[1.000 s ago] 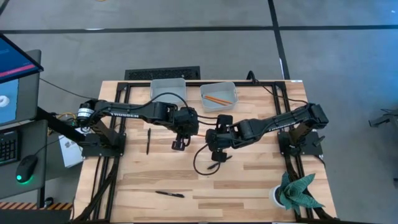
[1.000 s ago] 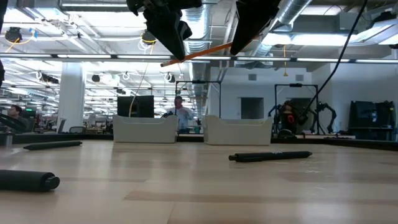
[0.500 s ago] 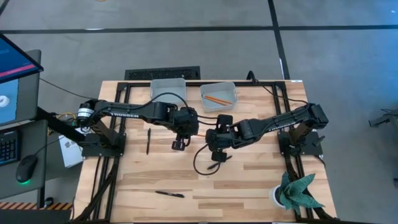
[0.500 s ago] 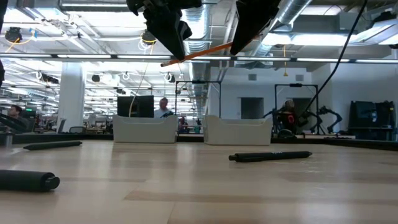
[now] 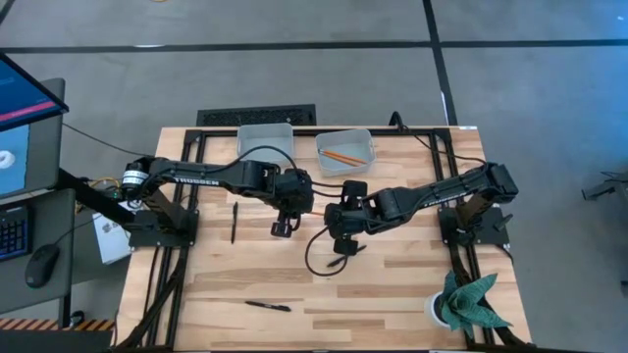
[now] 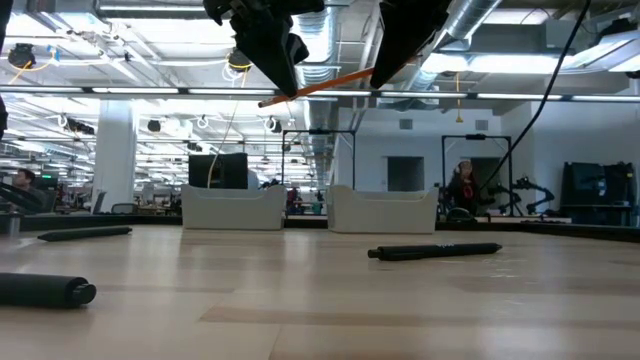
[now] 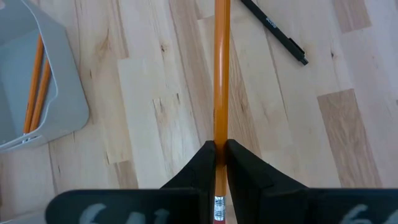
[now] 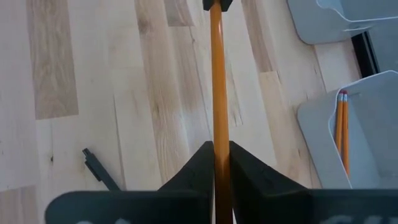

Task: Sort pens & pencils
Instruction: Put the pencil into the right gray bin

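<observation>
One orange pencil (image 6: 320, 86) hangs high above the table, with my left gripper (image 6: 288, 88) shut on one end and my right gripper (image 6: 382, 72) shut on the other. Black pens lie flat on the wood: one at the left (image 5: 235, 221), one near the front edge (image 5: 267, 306), and one under the right gripper (image 6: 435, 251). Two grey bins stand at the far edge. The left bin (image 5: 265, 137) shows nothing inside, and the right bin (image 5: 345, 149) holds orange pencils (image 7: 36, 81). My left gripper pinches the pencil between its two fingers just ahead of the metal ferrule (image 7: 218, 142). The fingers slant down from the left, and the eraser end pokes out behind them. The pencil is clear of the table. My right gripper pinches the pencil's other end (image 8: 216, 140) between its two fingers, slanting down from the right. The shaft runs straight away from it to the left fingertips (image 8: 217, 4). This end sits a little higher than the left one.
A black cable (image 5: 319, 257) loops in the air beside the right gripper. A potted plant (image 5: 466, 304) stands at the near right corner. Bare wood lies between the grippers and the front edge.
</observation>
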